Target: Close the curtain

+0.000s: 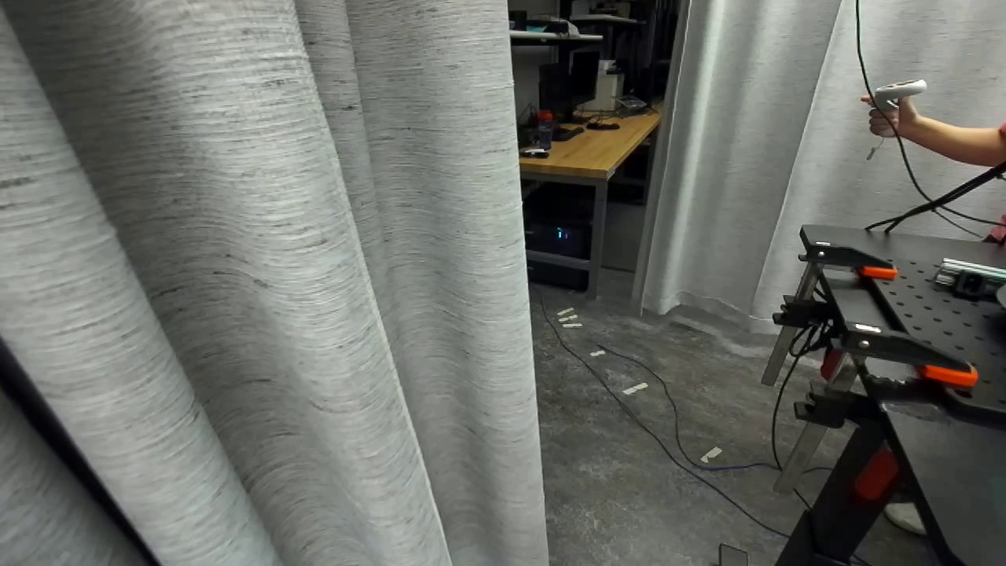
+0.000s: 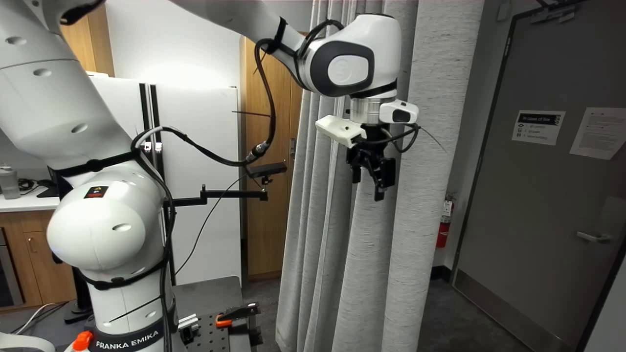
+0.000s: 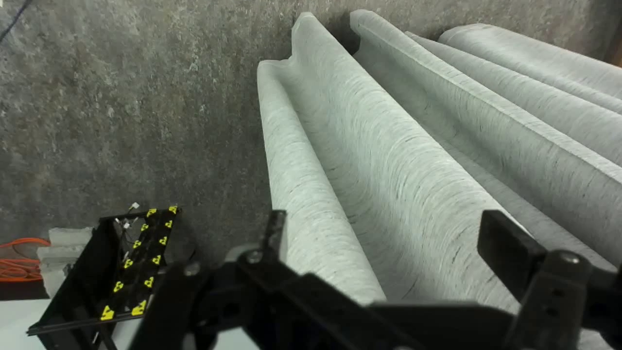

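The curtain (image 2: 371,234) hangs between the fridge (image 2: 210,112) and door (image 2: 538,205), apparently behind the jaws.

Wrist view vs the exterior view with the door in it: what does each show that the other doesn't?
Wrist only: a black frame with yellow marks and orange cable.
Exterior only: the grey door, red fire extinguisher and white fridge.
Both: the heathered curtain, the floor and the tool, open.

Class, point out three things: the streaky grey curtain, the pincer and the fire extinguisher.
Streaky grey curtain (image 2: 369,244), in an exterior view: on a fold.
Pincer (image 3: 385,234), in the wrist view: midway between its fingertips.
Fire extinguisher (image 2: 443,235), in an exterior view: on its red body.
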`<state>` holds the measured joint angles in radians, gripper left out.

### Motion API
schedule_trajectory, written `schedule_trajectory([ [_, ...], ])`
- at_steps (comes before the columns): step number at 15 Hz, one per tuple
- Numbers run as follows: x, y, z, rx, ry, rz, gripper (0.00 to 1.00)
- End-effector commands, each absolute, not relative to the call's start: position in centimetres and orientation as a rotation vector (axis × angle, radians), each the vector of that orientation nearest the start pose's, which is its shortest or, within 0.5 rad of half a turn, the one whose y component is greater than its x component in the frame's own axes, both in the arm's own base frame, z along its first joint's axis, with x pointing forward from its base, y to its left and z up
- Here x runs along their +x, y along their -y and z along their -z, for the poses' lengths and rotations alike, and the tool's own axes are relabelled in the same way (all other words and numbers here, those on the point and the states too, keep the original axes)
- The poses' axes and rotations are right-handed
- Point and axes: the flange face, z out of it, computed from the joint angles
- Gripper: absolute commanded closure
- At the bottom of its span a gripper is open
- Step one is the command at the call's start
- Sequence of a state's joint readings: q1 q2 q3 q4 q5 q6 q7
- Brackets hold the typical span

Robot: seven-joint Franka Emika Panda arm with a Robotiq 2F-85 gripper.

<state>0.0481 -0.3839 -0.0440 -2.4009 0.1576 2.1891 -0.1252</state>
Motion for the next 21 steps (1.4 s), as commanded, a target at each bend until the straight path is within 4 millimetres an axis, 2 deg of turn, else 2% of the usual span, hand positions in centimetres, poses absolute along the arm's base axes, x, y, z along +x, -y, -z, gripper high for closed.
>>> schedule_trajectory([
  [1, 47.7, -0.9, -47.9, -2.920, 0.274, 0.274, 0.00],
  [4, 48.9, -2.8, -47.6, -2.887, 0.439, 0.306, 0.00],
  [7, 50.2, -3.8, -48.1, -2.841, 0.533, 0.280, 0.00],
  [8, 49.7, -4.0, -48.4, -2.807, 0.557, 0.239, 0.00],
  [9, 49.1, -3.8, -47.4, -2.868, 0.504, 0.272, 0.00],
  [14, 49.4, -4.0, -47.9, -2.839, 0.542, 0.243, 0.00],
  [17, 50.7, -3.0, -47.4, -2.905, 0.492, 0.346, 0.00],
  [21, 53.5, -0.7, -47.6, -2.963, 0.341, 0.590, 0.00],
])
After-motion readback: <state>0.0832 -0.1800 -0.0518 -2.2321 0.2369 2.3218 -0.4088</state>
